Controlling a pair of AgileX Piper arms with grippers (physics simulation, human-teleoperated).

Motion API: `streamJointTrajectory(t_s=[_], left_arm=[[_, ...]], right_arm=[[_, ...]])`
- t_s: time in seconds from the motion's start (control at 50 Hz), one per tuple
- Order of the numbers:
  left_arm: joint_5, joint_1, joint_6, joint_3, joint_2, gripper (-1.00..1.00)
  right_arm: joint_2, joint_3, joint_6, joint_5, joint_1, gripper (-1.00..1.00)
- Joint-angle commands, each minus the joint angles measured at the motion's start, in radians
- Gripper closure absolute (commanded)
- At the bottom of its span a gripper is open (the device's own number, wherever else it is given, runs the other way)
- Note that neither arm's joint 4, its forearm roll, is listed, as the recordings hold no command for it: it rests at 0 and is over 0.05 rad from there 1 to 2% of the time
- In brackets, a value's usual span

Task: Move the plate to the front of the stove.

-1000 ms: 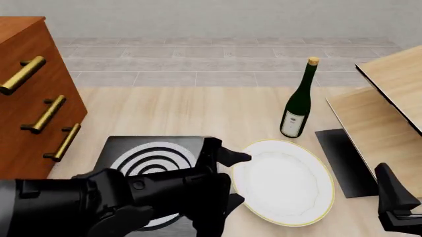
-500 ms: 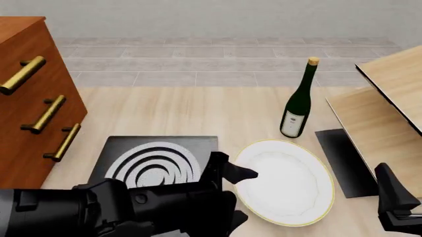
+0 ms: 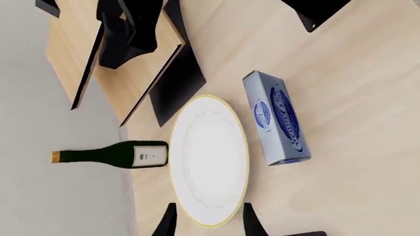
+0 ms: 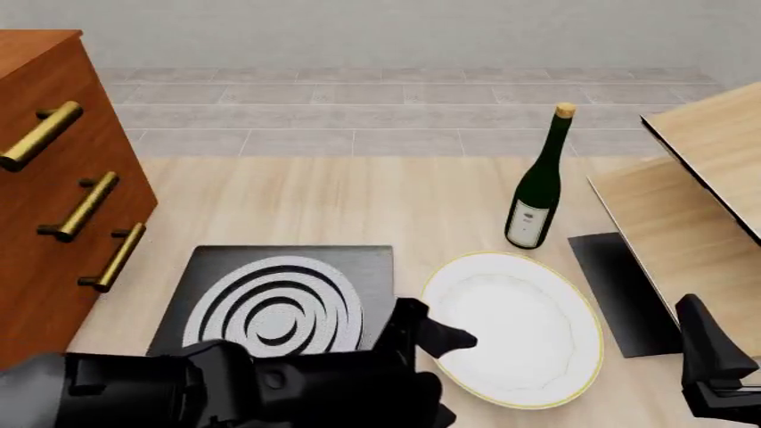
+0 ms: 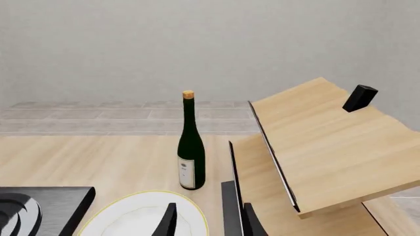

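Note:
The white gold-rimmed plate (image 4: 514,328) lies flat on the table just right of the black stove (image 4: 280,301) with its ringed burner. My left gripper (image 4: 443,374) is at the plate's near-left rim. In the left wrist view the plate (image 3: 208,160) fills the middle, and the left gripper (image 3: 207,225) is open with a finger on either side of the rim. My right gripper (image 4: 714,379) rests at the table's near right, clear of the plate. In its own view the right gripper (image 5: 208,221) is open and empty above the plate (image 5: 141,216), with a corner of the stove (image 5: 39,206) showing.
A green wine bottle (image 4: 535,192) stands behind the plate. A plain black panel (image 4: 618,292) lies to the plate's right, under a slanted wooden shelf (image 4: 701,205). A wooden drawer chest (image 4: 60,178) stands at the left. A blue-and-grey box (image 3: 279,118) lies near the plate.
My left arm has drawn back toward the near edge, uncovering most of the stove's burner. Its gripper slid along the plate's left rim. Plate and right arm have stayed put.

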Motion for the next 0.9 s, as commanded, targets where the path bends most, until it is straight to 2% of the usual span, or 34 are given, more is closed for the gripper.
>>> streamJointTrajectory(t_s=[0.02, 0.9], left_arm=[[-0.025, -0.001, -0.007, -0.011, 0.051, -1.0], [-0.142, 0.013, -0.019, -0.02, 0.217, -1.0]], right_arm=[[0.0, 0.0, 0.0, 0.0, 0.0, -1.0], [-0.001, -0.001, 0.0, 0.002, 0.0, -1.0]])
